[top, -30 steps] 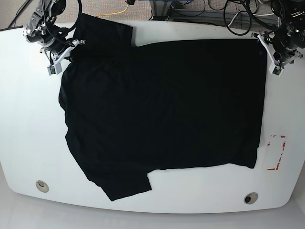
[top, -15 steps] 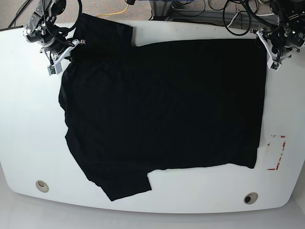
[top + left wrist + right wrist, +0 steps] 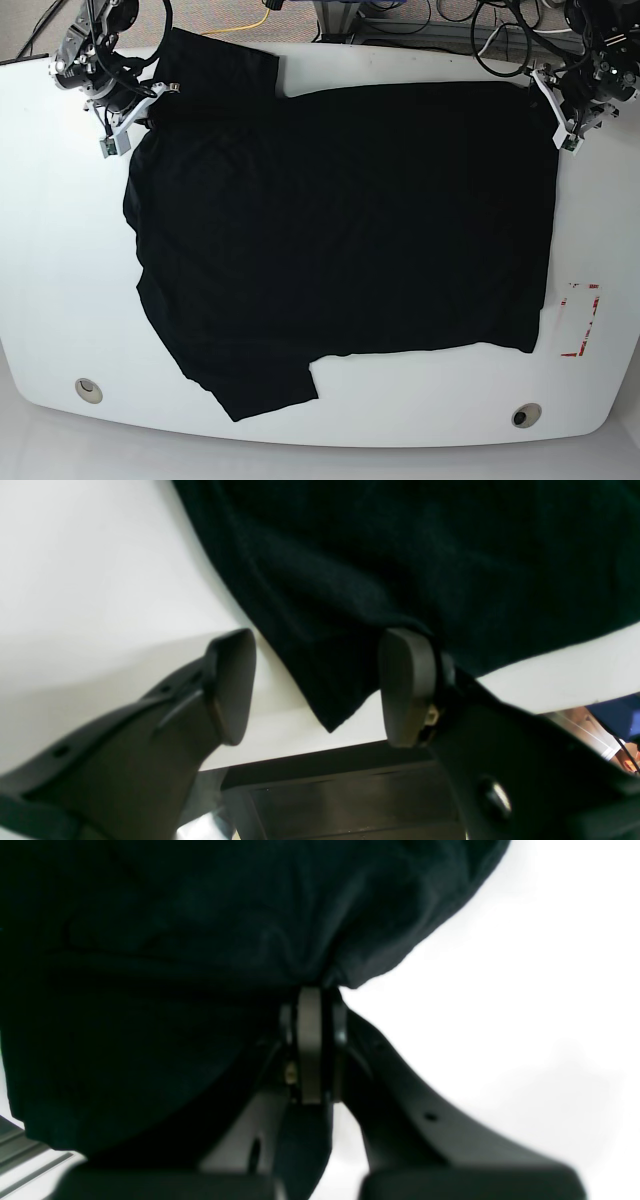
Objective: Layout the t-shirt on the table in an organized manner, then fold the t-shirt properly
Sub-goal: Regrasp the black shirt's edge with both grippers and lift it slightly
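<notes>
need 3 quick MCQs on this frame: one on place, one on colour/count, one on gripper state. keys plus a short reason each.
1. Where on the table is the red dashed mark?
A. Beside the t-shirt's hem edge
B. Under a sleeve
C. Between the two grommet holes

2. How many round grey grommet holes show in the base view?
A. One
B. Two
C. Four

3. How do the grippers stand?
A. Both open
B. Both shut on cloth
C. Left open, right shut on cloth

Key:
1. A: the mark lies on bare white just off the t-shirt.
2. B: one hole and another near the front edge.
3. C: left gripper has its jaws spread around a corner; right gripper is pinched on fabric.
</notes>
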`<action>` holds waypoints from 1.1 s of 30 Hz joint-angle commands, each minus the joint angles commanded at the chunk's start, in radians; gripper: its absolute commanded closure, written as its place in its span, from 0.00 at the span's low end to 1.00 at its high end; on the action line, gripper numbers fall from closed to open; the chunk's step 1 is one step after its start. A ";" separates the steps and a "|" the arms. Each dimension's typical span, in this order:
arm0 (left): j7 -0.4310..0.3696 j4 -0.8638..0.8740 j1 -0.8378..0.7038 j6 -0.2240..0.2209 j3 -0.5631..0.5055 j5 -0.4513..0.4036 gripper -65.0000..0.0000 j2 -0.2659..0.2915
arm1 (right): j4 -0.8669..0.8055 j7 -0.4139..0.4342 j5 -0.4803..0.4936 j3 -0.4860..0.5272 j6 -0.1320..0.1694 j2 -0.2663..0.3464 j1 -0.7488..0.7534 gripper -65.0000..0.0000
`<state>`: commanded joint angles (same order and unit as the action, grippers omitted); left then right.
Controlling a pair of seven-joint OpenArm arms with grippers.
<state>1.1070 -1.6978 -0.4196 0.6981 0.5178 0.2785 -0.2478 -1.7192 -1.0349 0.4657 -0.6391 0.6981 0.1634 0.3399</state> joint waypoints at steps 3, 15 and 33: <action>0.000 0.002 0.000 0.000 0.000 0.000 0.78 0.000 | 0.000 0.000 0.000 0.000 0.000 0.000 -0.002 1.00; 0.006 -0.040 0.005 0.000 -0.008 0.006 0.95 0.000 | -0.100 -0.005 0.002 -0.002 0.000 0.000 0.000 1.00; 0.276 -0.272 0.233 0.000 0.038 0.005 0.94 -0.002 | -0.276 -0.158 0.002 -0.005 0.000 0.021 -0.126 1.00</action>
<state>1.3832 -1.9693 -0.1864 0.6981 0.5562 0.2831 -0.2493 -1.9954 -1.1930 0.4672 -0.6437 0.6981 0.1849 0.2140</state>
